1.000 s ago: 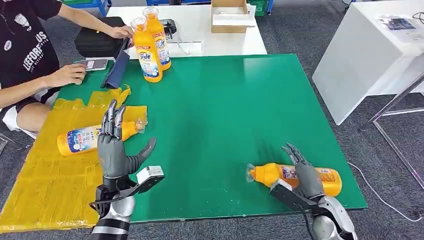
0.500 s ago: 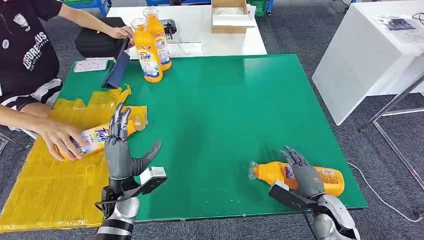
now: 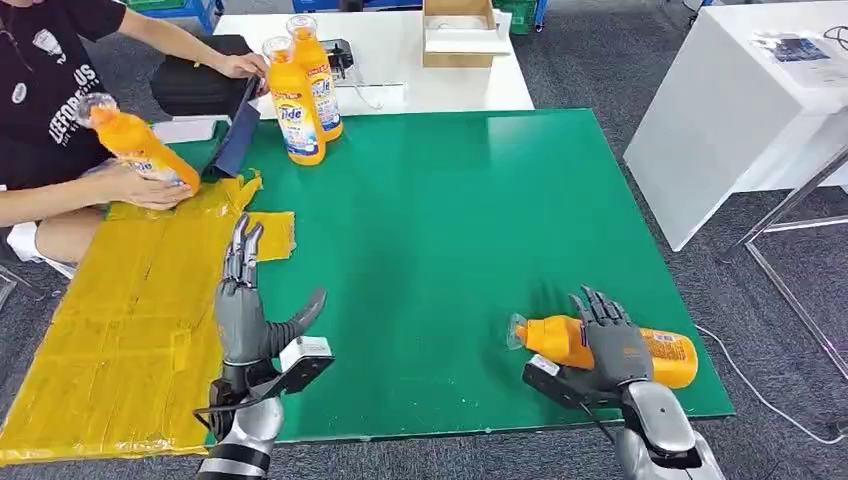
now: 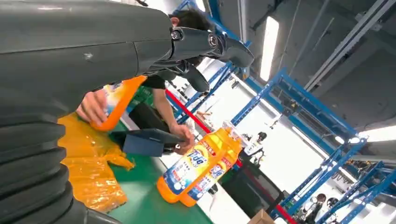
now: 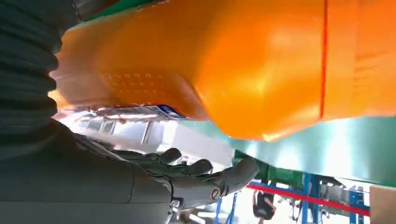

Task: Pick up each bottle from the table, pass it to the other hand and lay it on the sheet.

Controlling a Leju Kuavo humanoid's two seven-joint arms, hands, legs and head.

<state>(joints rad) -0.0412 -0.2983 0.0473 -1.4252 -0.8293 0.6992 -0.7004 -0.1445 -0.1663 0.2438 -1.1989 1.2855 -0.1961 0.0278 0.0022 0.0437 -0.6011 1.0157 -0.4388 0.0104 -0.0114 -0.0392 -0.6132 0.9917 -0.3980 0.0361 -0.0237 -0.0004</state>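
Note:
An orange detergent bottle [image 3: 556,340] lies on its side near the front right of the green table [image 3: 450,220], cap pointing left. My right hand [image 3: 608,343] lies over its middle with fingers spread; in the right wrist view the bottle [image 5: 233,65] sits against the palm and the fingers [image 5: 205,179] reach straight past it. My left hand [image 3: 248,312] stands open, fingers up, at the sheet's right edge, holding nothing. The yellow sheet [image 3: 110,330] covers the table's left side. Two more bottles [image 3: 295,100] stand upright at the back left, also seen as bottles [image 4: 201,163] in the left wrist view.
A person sits at the left and holds an orange bottle [image 3: 135,145] raised above the sheet's far end; their other hand [image 3: 240,64] holds a tablet in a dark cover [image 3: 195,80]. A white table [image 3: 400,50] with a cardboard box [image 3: 460,30] stands behind. Another white table [image 3: 740,100] is at the right.
The person has lifted the bottle off the sheet and raised it to the back left. My right hand has moved a little and is still over the lying bottle. My left hand has barely moved.

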